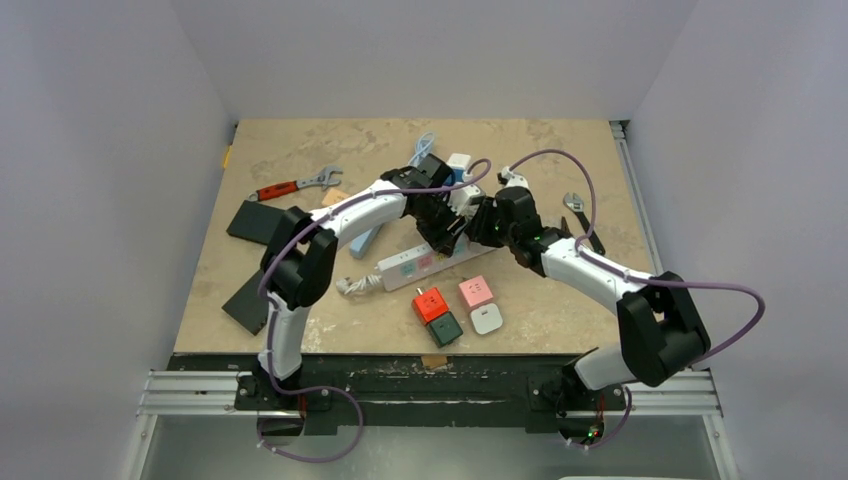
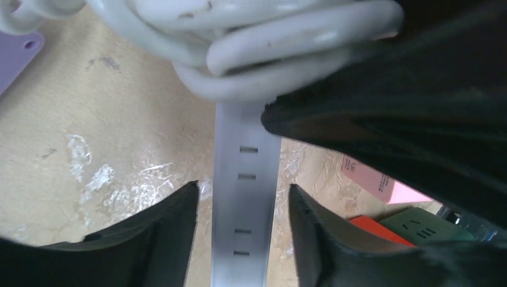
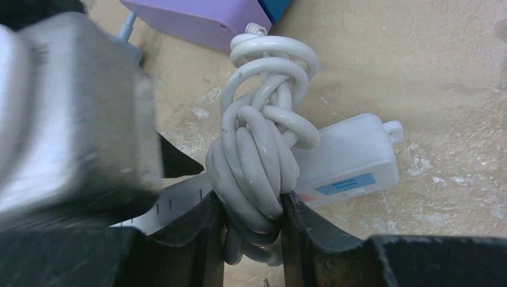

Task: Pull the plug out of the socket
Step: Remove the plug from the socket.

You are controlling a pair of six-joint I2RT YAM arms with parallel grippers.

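Right gripper (image 3: pixel 252 206) is clamped narrow on the cable bundle (image 3: pixel 257 149), a knotted white coil pinched between both fingers. Left gripper (image 2: pixel 242 188) stands wide, one finger on either side of the power strip (image 2: pixel 245 155), with a thin gap showing on each side, so it straddles the strip without gripping it. The strip's own end, a white block with a blue label, lies just beyond the coil. Whether the plug's pins are seated I cannot tell, since the coil hides the joint. Step in hand, as I judge it: pulling side secured, strip not yet held down. The next move calls for the left fingers to close on the strip, or press it to the table (image 1: pixel 560 170), before the right arm draws away. In the top view the strip's long axis runs near-left to far-right. The small tab on the strip's end points away from the coil. Pulling by the cable, not the body, risks the coil slipping.
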